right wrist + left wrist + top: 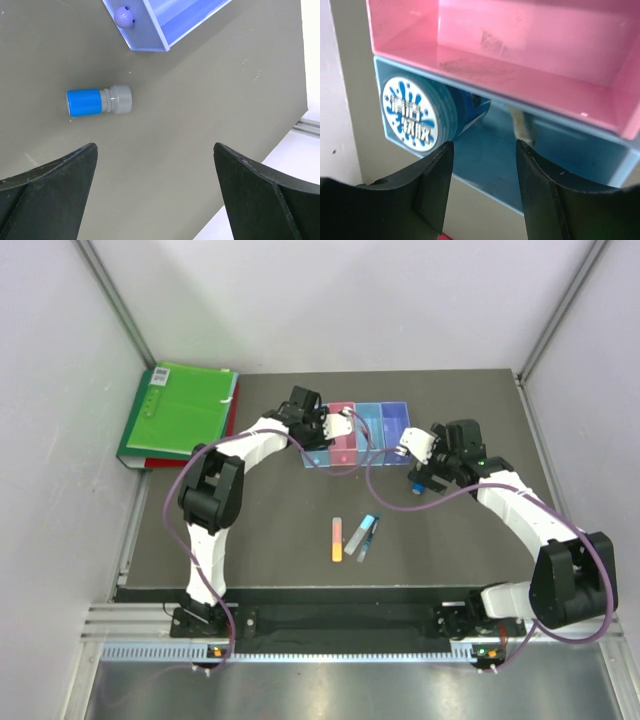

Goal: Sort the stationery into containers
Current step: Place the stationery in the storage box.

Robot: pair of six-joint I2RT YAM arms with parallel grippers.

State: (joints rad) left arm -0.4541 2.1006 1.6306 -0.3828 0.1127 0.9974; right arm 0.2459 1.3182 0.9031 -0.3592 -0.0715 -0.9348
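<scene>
Because the lidded tub [415, 117] lies on its side inside the end blue bin [560, 155], beside the pink bin [520, 60], the left gripper [482, 150], jaws part-open and empty just at that bin's near wall, should lift straight up so no finger catches tub or wall. The right gripper [155, 155] hangs spread wide and empty over the capped piece [98, 101], which lies on its side just off the purple bin's [142, 35] corner, to one side of the jaws' midline. It should centre there before closing across the barrel.
</scene>
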